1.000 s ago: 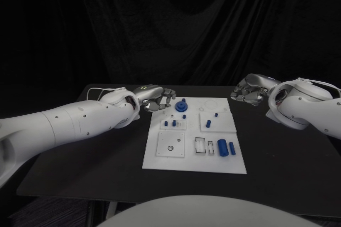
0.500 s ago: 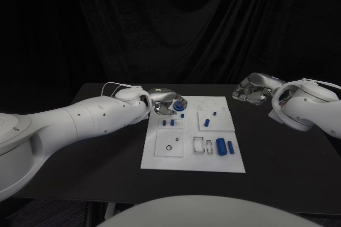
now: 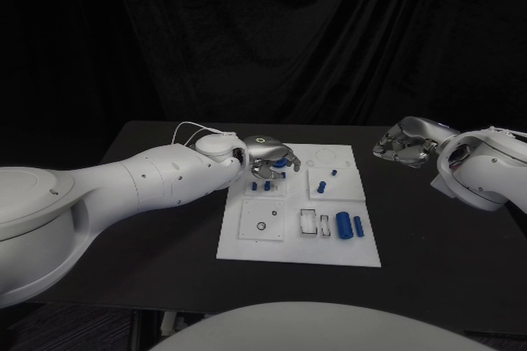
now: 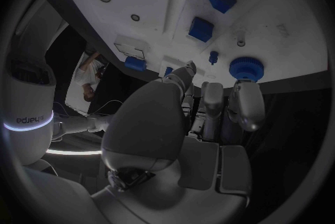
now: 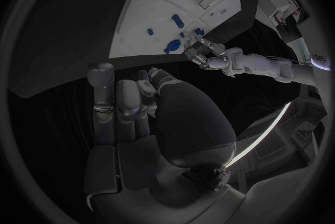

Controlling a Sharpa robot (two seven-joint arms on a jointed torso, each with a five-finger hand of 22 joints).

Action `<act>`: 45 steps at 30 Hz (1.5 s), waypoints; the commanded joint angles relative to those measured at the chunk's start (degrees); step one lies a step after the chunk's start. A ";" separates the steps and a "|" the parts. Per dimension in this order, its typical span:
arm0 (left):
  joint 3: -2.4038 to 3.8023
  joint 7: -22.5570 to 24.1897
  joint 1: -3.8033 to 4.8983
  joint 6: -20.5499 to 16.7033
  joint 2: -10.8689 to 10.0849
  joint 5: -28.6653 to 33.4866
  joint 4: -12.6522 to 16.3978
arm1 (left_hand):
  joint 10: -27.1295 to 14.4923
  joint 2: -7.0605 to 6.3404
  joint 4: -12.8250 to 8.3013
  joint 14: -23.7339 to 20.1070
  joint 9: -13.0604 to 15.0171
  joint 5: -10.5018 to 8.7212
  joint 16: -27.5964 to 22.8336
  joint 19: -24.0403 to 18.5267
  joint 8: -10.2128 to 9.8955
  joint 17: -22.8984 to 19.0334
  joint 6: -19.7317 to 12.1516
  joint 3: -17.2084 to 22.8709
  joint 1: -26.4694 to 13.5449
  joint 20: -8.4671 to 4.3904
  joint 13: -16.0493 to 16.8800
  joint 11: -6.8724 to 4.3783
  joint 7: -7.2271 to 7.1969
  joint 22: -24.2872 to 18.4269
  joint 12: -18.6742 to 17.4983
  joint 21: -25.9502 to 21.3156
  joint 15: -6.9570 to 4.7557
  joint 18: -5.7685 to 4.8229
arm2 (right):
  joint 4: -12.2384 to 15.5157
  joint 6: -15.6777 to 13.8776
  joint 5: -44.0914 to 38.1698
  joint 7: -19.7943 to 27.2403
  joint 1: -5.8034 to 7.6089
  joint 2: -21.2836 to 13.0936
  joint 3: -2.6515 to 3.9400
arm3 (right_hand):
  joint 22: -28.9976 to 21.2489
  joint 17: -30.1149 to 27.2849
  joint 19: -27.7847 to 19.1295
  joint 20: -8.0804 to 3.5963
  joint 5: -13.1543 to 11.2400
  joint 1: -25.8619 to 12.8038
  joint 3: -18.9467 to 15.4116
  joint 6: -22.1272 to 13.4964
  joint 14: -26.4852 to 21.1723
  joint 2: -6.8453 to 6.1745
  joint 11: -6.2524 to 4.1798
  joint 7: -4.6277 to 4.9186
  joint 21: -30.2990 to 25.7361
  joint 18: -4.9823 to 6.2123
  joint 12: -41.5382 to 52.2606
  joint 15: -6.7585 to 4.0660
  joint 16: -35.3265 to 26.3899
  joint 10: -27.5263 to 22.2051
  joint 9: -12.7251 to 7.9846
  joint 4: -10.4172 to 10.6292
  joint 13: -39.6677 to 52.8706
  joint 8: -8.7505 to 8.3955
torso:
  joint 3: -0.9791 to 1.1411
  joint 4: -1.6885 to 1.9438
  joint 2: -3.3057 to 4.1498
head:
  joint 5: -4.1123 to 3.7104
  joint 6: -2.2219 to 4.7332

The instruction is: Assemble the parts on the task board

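- Two hands are at work, and the left hand (image 3: pixel 267 157) is the active one: it hangs over the far left part of the task board (image 3: pixel 250 248), fingers (image 4: pixel 245 102) spread and curved downward, holding nothing that the frames show.
- In the left wrist view its fingertips stop just short of the blue gear-like knob (image 4: pixel 246 68), which stands on the board near the far edge; in the head view that knob (image 3: pixel 281 164) is half hidden behind the fingers, so contact cannot be confirmed.
- Just beside the knob a small blue peg (image 4: pixel 214 57) stands upright, and two more short blue pegs (image 3: pixel 260 187) stand a little nearer the robot on the same left side.
- Further out, a slanted blue piece (image 3: pixel 320 188) sits right of the middle, and two blue cylinders (image 3: pixel 349 226) lie side by side toward the near right corner, next to white rectangular slots (image 3: pixel 315 224).
- The right hand (image 3: pixel 404 147) waits off the board's far right corner, above the table (image 3: pixel 439 244), fingers curled in on nothing.
- Judged step: taking hold of the knob. To do it well, the left hand should settle its fingertips evenly round the rim, descend straight, and keep clear of the peg beside it, which a stray finger could tip.
- The grasp should close only once the knob sits centred between the fingers; a skewed pinch would likely tilt it.
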 commanded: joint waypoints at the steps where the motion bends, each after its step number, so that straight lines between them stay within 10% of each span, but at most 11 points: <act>1: 0.07 -0.57 -0.07 -0.54 0.52 -1.22 -0.42 | 0.54 -0.05 0.12 0.22 -0.96 0.26 0.37 0.45 -0.16 -0.19 0.74 -0.14 -0.69 -0.03 -0.44 0.13 0.14 9.69 0.29 0.29 0.28 -1.15 | 0.14 1.16 -0.14 -1.62 0.11 0.02 0.04 | 5.16 -0.16 0.41 0.08 0.30 -0.03 0.27 0.43 0.48 -0.52 -0.09 -0.02 0.18 -1.00 -0.34 -0.05 -0.10 0.09 -0.07 0.16 -0.22 -0.16 | -0.07 -0.30 0.69 | 0.18 -0.01; 19: 0.07 -2.54 -0.22 0.89 2.69 -1.27 -3.97 | 2.86 0.51 -0.12 -0.15 -6.10 1.14 1.13 0.73 -0.17 -1.61 3.51 1.20 -0.46 -0.01 -3.43 -0.07 0.48 9.77 -0.19 0.60 0.12 -1.18 | -0.60 3.80 -0.14 -3.33 0.10 0.81 0.03 | 5.02 -0.59 0.29 0.03 0.40 -0.07 0.47 0.03 0.30 -0.59 -0.18 0.02 -0.59 -0.88 -0.96 -0.10 -0.73 -0.28 -0.20 0.29 -0.70 -0.45 | 0.03 -1.06 1.36 | 0.66 -0.01; 45: 0.07 -3.73 -1.05 1.41 2.93 -1.27 -5.64 | 7.63 0.79 -0.25 0.78 -8.76 1.32 2.59 2.21 0.52 -1.84 8.51 2.12 -0.86 -0.13 -5.61 -0.51 2.24 10.33 0.14 2.30 -0.18 -1.58 | -1.31 5.78 -0.14 -4.48 0.08 1.55 0.03 | 4.82 -1.04 0.03 0.00 0.50 -0.05 0.70 -0.26 0.03 -0.56 -0.22 0.06 -1.64 -0.74 -1.60 -0.11 -1.44 -0.70 -0.29 0.38 -1.18 -0.67 | 0.11 -1.05 1.29 | 0.01 -0.01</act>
